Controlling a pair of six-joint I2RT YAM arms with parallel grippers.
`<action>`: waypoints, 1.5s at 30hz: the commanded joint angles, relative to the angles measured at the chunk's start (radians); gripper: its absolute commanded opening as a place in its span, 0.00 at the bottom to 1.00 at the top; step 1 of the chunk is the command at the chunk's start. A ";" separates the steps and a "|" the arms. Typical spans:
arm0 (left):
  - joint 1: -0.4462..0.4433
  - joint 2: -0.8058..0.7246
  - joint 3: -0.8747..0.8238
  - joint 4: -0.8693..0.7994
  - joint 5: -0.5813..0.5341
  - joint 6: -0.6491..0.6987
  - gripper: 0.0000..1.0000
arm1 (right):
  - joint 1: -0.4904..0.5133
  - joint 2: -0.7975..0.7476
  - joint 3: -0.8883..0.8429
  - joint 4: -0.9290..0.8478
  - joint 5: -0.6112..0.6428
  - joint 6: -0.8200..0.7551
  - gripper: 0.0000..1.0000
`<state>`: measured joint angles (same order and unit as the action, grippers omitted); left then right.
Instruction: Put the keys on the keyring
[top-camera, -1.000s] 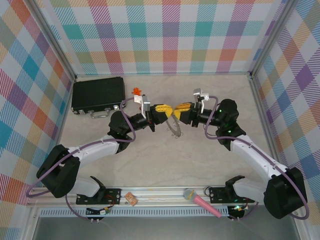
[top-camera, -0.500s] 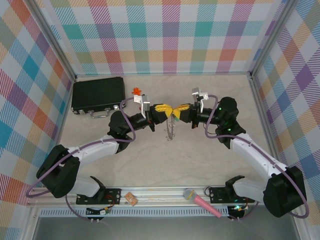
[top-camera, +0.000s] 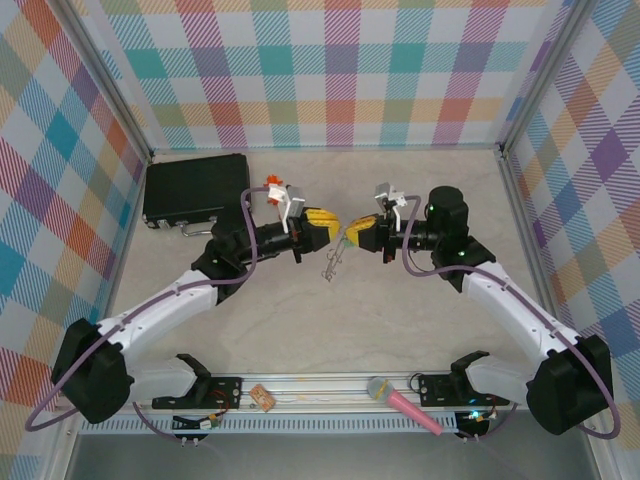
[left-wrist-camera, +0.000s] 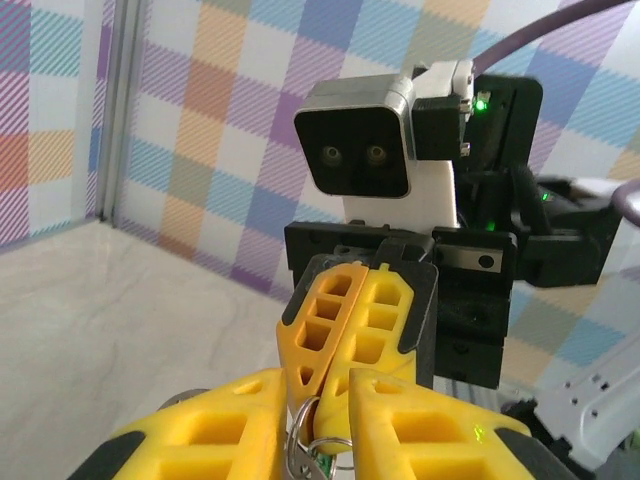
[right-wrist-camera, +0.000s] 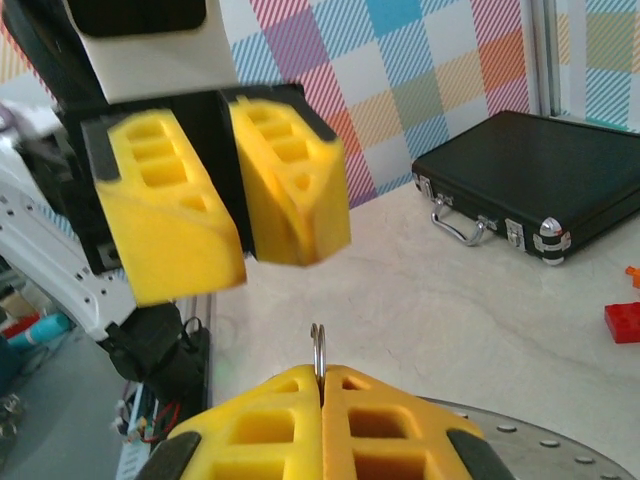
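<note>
My right gripper (right-wrist-camera: 322, 372) is shut on the keyring (right-wrist-camera: 318, 348), whose thin silver edge sticks up from between its yellow fingers. From above, the keyring (top-camera: 335, 262) hangs below the right gripper (top-camera: 350, 236) over the middle of the table. My left gripper (top-camera: 326, 224) faces it tip to tip. Its jaws stand apart in the left wrist view, with the right fingers (left-wrist-camera: 370, 320) just beyond their tips. Low in that gap sit the keyring (left-wrist-camera: 298, 432) and a sliver of the green key (left-wrist-camera: 326, 469). The key's blade is hidden.
A black case (top-camera: 196, 190) lies at the back left, with its handle towards the arms. An orange toy piece (top-camera: 272, 182) sits beside it, and a red block (right-wrist-camera: 622, 322) is nearby. A pink microphone (top-camera: 402, 403) and a small tan piece (top-camera: 262, 397) rest on the front rail.
The two grippers were pressed together at the ring. The left gripper has opened and drawn back a little to the left, and the ring now hangs lower from the right gripper.
</note>
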<state>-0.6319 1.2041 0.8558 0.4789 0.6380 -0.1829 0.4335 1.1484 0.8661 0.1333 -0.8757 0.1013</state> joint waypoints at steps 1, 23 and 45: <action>0.009 -0.029 0.089 -0.339 0.016 0.155 0.23 | 0.005 -0.021 0.038 -0.130 -0.019 -0.153 0.00; 0.013 0.064 0.284 -0.835 0.086 0.485 0.19 | 0.016 0.165 0.240 -0.464 -0.195 -0.423 0.00; 0.040 0.043 0.247 -0.730 0.139 0.451 0.14 | 0.051 0.168 0.231 -0.458 -0.170 -0.423 0.00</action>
<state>-0.6003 1.2423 1.1011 -0.2588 0.7410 0.2737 0.4793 1.3285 1.0756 -0.3344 -1.0153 -0.3008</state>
